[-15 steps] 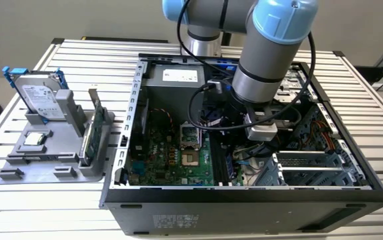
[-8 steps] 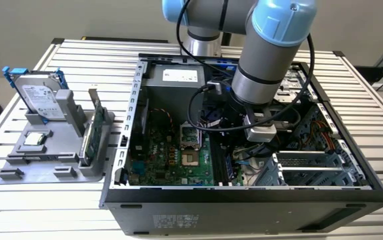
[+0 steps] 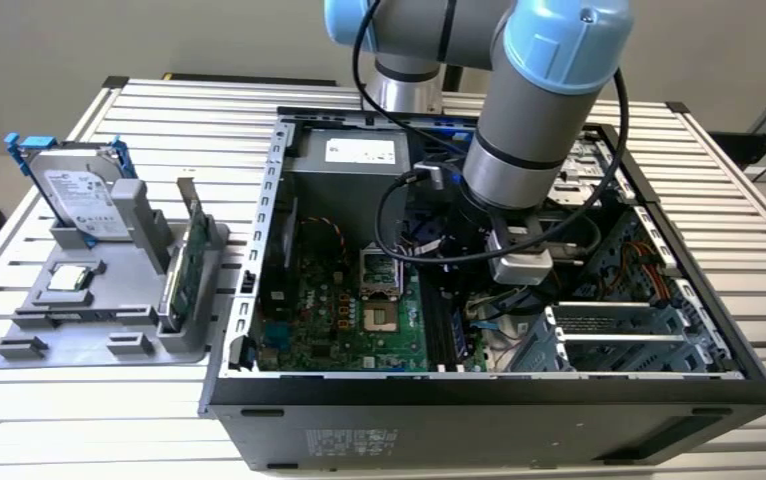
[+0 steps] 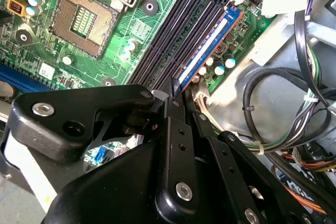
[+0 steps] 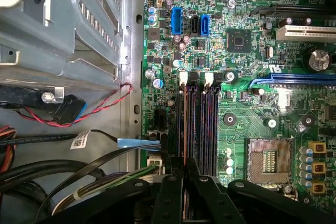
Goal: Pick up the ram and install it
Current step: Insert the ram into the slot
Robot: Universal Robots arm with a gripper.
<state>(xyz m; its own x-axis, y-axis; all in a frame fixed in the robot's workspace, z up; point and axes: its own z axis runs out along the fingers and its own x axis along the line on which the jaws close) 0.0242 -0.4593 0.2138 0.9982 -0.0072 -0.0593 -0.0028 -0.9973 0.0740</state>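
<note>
The ram (image 4: 210, 45) is a blue stick with a pale strip, standing edge-up in the outermost of the long black slots (image 4: 173, 30) on the green motherboard (image 4: 131, 30). In the first wrist view the ram (image 5: 185, 124) is a thin line in the slot nearest the case wall. My gripper (image 4: 172, 88) has its black fingers (image 4: 181, 129) closed on the middle of the stick, one on each side of it. My gripper (image 5: 185, 167) is low over the slots in the first wrist view too. In the exterior view my gripper (image 3: 474, 302) reaches down inside the open computer case (image 3: 490, 385).
A CPU socket (image 4: 81, 22) lies beside the slots. Cable bundles (image 4: 278, 114) crowd the case wall side, below a grey drive cage (image 5: 63, 24). Outside the case, a grey tray (image 3: 103, 340) holds a hard drive (image 3: 83, 195) and a tall green card (image 3: 186, 265).
</note>
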